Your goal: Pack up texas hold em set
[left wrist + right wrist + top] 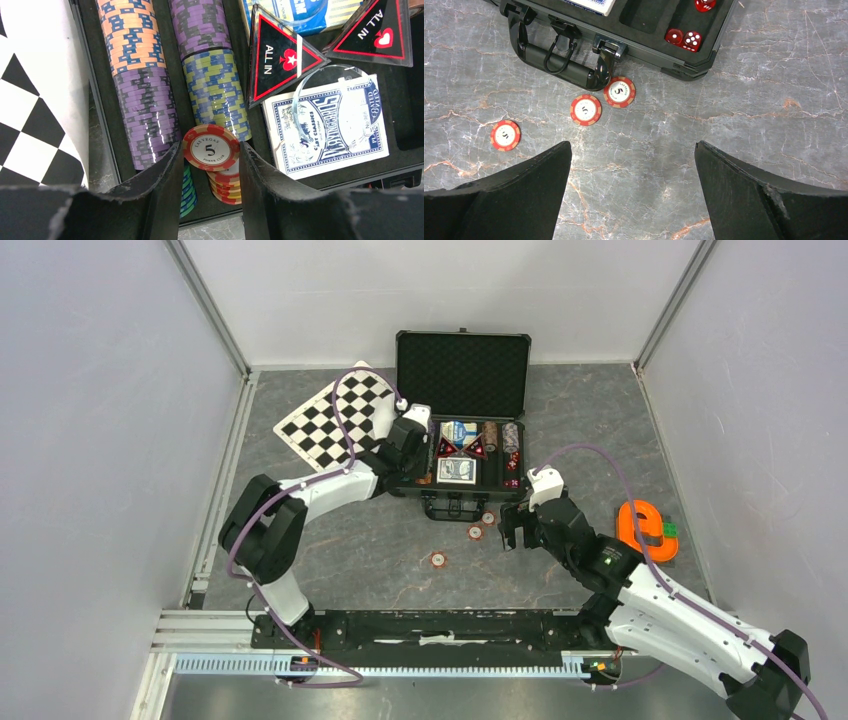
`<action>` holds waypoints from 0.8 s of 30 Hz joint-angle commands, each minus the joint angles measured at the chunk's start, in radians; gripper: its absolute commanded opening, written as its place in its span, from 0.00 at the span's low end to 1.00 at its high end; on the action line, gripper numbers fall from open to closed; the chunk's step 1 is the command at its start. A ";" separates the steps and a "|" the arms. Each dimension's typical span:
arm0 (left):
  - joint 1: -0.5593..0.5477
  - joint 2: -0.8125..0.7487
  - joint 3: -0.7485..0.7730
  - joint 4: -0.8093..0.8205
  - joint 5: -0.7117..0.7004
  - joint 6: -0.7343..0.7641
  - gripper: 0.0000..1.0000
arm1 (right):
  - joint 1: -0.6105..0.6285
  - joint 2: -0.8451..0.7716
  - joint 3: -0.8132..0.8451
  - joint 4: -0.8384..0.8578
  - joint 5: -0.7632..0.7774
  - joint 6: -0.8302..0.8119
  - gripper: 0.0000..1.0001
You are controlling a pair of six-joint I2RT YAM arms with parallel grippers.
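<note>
**One chip over its row, three more off to the right claw's left**

The left claw (211, 150) is clenched on a red chip (210, 142), gripped by its rim with its face towards the wrist camera, inside the case (462, 375). The chip hangs just over the red stack (226, 187) at the near end of the second chip row. That row's long axis runs straight away from the claw, with the purple row (147, 115) on its left and the cards (330, 125) on its right. By my reading, seating this chip needs only a short push down onto the stack, with no sideways shift.

On the table (724, 125), three loose chips (585, 110) lie flat in a slanting line that starts just beside the handle (559, 60) and runs away from the case. The right claw (631, 145) is released, with its jaws wide and nothing between them, and it hovers above the table. From it the chips lie ahead and to the left: two are close by and the third is further left. The right arm is plainly nearer to them than the left, so they look like its job. It would have to swing left first.
</note>
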 commanded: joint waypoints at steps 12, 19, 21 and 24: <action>-0.006 -0.020 -0.033 0.082 0.016 -0.007 0.56 | -0.003 0.005 0.040 0.005 0.011 -0.010 0.99; -0.007 -0.058 -0.036 0.068 0.025 -0.009 0.59 | -0.003 0.022 0.044 0.013 0.000 -0.017 0.99; -0.007 -0.066 -0.028 0.060 0.036 -0.009 0.59 | -0.003 0.025 0.047 0.013 0.001 -0.019 0.99; -0.008 -0.071 -0.018 0.044 0.054 -0.013 0.52 | -0.003 0.026 0.049 0.014 0.003 -0.022 0.99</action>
